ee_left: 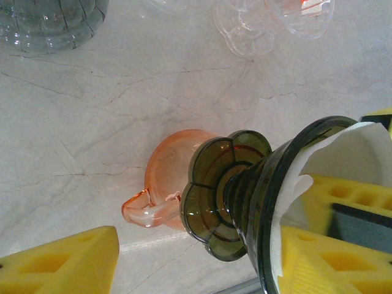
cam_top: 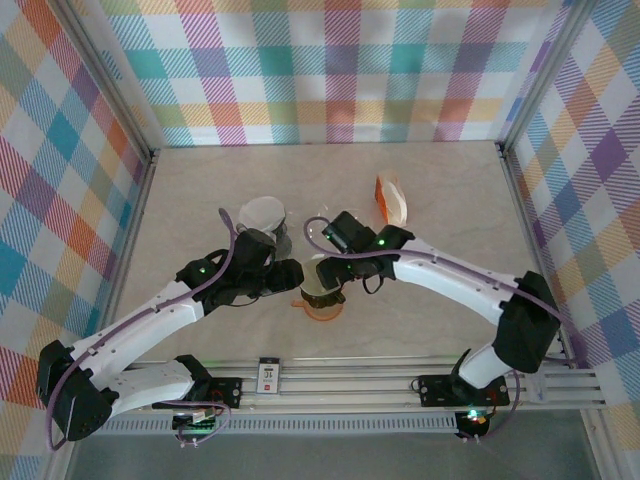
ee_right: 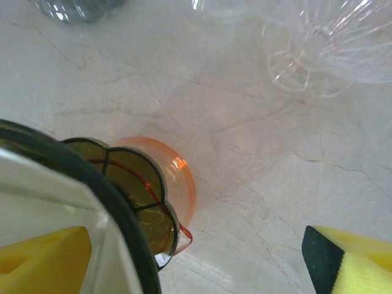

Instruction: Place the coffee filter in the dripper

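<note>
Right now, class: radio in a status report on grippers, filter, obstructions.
Left gripper partly closed, right gripper open. White filter in dark dripper, over orange cup. Clear glassware lies apart.

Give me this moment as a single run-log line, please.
filter: inside dark dripper | dark dripper: over orange cup | left gripper: partly closed | right gripper: open

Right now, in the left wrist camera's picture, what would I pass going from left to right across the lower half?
Yellow foam pad on one of the robot's jaws → orange translucent cup with a handle → dark smoked dripper → white paper filter sitting in the dripper's mouth.
</note>
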{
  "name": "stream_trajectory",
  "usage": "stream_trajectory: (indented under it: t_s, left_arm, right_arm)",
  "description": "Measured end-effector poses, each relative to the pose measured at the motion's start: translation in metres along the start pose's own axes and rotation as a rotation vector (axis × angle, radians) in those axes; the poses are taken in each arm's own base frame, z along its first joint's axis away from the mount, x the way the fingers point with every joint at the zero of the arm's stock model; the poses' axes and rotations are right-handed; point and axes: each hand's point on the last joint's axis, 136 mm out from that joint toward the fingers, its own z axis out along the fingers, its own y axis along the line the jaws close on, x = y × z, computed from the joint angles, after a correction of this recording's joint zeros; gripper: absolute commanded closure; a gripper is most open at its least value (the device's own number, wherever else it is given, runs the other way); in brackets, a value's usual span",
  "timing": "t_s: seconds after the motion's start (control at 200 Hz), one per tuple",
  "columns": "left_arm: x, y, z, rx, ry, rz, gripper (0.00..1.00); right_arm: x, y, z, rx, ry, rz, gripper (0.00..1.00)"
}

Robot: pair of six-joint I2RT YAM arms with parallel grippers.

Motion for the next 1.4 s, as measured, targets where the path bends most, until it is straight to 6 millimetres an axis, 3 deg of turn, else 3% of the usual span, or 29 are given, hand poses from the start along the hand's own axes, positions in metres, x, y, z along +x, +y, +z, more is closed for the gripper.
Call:
stream_trajectory:
  t_s: [0.165, 0.3, 0.56, 0.925, 1.16, 1.4]
  left_arm:
    - [0.0, 0.0, 0.0, 0.0, 0.0, 0.0, 0.34]
    - [0.0, 0.0, 0.0, 0.002, 0.001, 0.0, 0.34]
    - [0.0, 0.0, 0.0, 0.001, 0.001, 0.0, 0.34]
    - [0.0, 0.0, 0.0, 0.002, 0.001, -0.005, 0.29]
    - [-0.002, -0.003, -0.002, 0.016, -0.009, -0.018, 0.2]
    - [-0.013, -0.017, -0.023, 0.081, -0.064, -0.019, 0.12]
  right_arm:
    - [0.001, -0.009, -0.017, 0.009, -0.047, 0.024, 0.09]
    - [0.013, -0.019, -0.015, 0.035, -0.027, 0.041, 0.09]
    - [0.01, -0.019, -0.017, 0.022, -0.043, 0.059, 0.09]
    - [0.005, -0.02, -0.065, -0.08, -0.232, 0.061, 0.08]
    - [0.031, -0.031, -0.052, -0.057, -0.214, 0.07, 0.09]
    - [0.06, -0.042, -0.042, -0.042, -0.195, 0.113, 0.09]
